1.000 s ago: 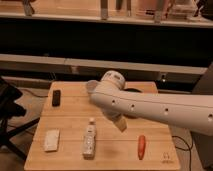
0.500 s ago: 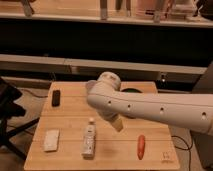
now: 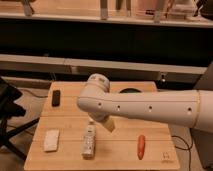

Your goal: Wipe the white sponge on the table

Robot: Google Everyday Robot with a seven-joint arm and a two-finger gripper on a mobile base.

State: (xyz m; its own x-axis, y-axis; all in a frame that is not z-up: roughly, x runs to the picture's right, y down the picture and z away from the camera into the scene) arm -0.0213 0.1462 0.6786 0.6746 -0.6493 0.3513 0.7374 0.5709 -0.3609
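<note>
The white sponge (image 3: 51,139) lies flat near the front left corner of the light-wood table (image 3: 67,122). My white arm reaches in from the right and crosses the middle of the table. The gripper (image 3: 109,125) hangs below the arm's end over the table's centre, just right of the top of a white bottle. It is well to the right of the sponge and apart from it. The arm hides most of the gripper.
A long white bottle (image 3: 89,141) lies right of the sponge. A small black block (image 3: 56,97) sits at the back left. A red elongated object (image 3: 141,146) lies front right, near the logo mark (image 3: 166,155). A dark round object (image 3: 131,91) shows behind the arm.
The arm and gripper have shifted a little to the left, toward the bottle. The objects on the table have not moved.
</note>
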